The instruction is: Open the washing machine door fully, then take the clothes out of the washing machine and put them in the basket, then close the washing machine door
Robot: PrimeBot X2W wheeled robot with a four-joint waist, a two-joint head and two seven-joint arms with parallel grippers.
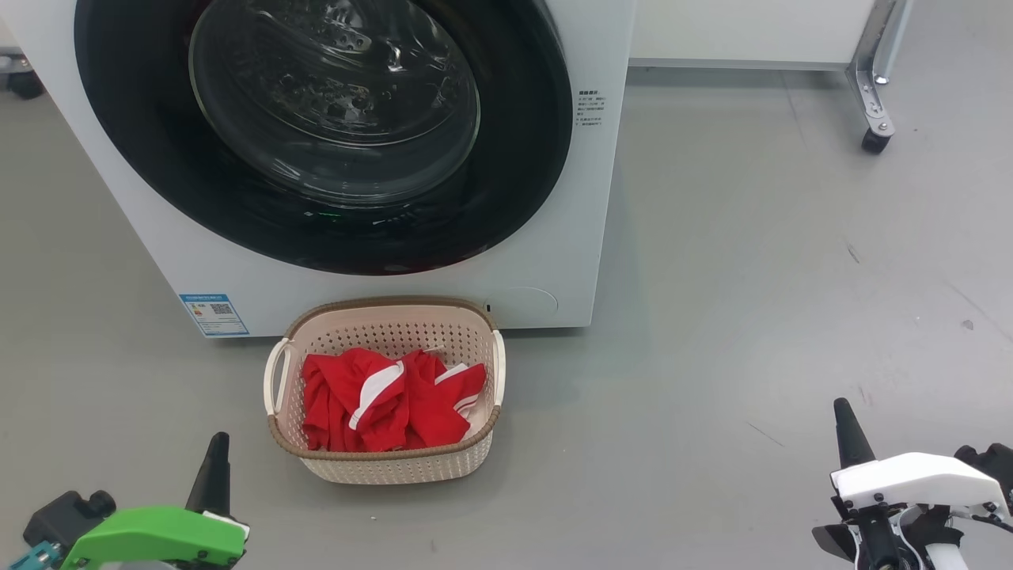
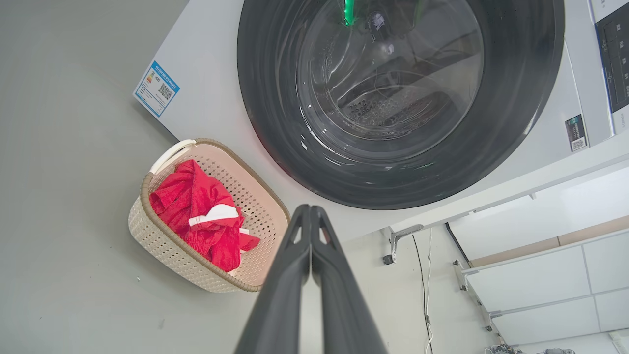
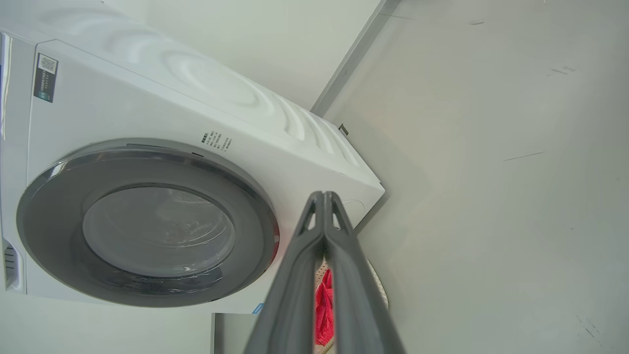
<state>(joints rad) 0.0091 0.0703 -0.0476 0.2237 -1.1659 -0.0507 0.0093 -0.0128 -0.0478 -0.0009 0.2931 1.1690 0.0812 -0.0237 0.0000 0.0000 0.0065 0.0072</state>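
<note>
Clothes [image 1: 380, 400] fill the basket [image 1: 393, 303] at the washing machine door's [image 1: 522, 158] 6 o'clock, left gripper [image 1: 219, 440] and right gripper [image 1: 842, 407] pressed together; an unlatched door could swing out.

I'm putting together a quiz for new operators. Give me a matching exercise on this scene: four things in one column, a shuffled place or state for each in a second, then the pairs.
Things
1. door
2. clothes
3. basket
4. left gripper

Places or states
A. on the floor, just in front of the machine
B. fingers pressed together, holding nothing
C. closed
D. lying in the basket

Pairs: 1-C, 2-D, 3-A, 4-B
</note>
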